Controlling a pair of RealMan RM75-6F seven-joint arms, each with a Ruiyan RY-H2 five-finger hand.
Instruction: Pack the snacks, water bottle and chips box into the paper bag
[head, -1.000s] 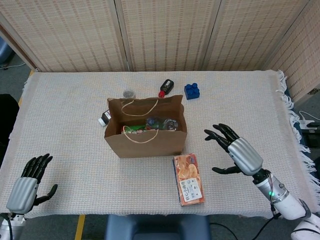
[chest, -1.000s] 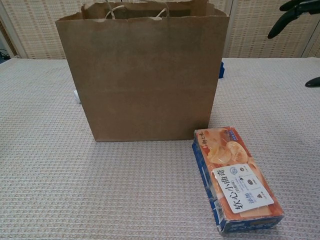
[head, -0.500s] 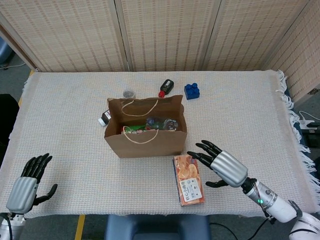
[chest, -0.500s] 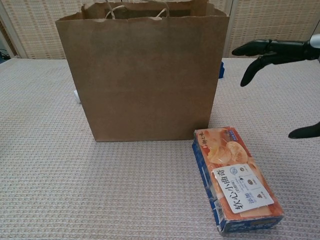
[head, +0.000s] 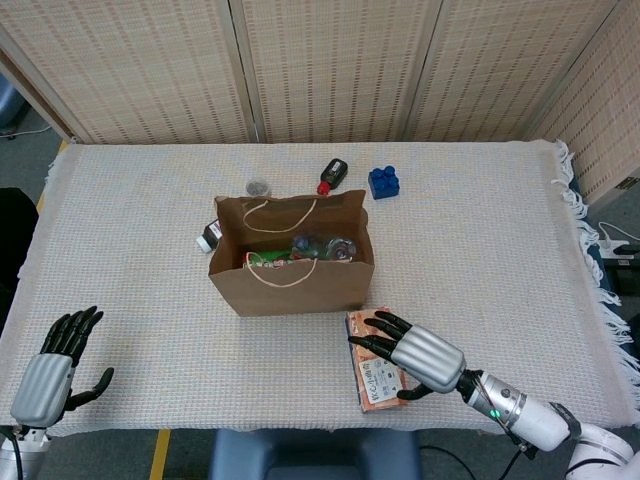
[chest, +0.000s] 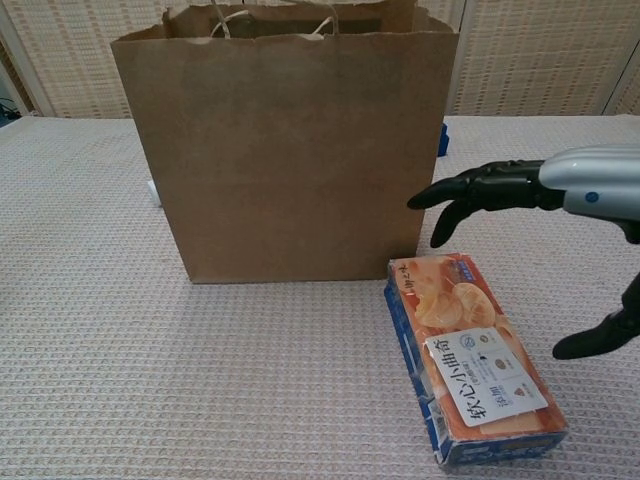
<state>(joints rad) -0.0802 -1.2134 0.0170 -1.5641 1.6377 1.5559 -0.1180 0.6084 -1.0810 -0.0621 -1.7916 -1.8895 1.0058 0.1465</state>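
Box (chest: 470, 357) – glossy orange cardboard, flat | right hand (head: 418, 357) – spread, empty, above it | bag (chest: 285, 150) – brown paper

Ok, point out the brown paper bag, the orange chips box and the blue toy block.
brown paper bag (chest: 290, 150), chest view, middle of its front wall.
orange chips box (chest: 470, 355), chest view, top face by the white label.
blue toy block (head: 382, 182), head view, its top.
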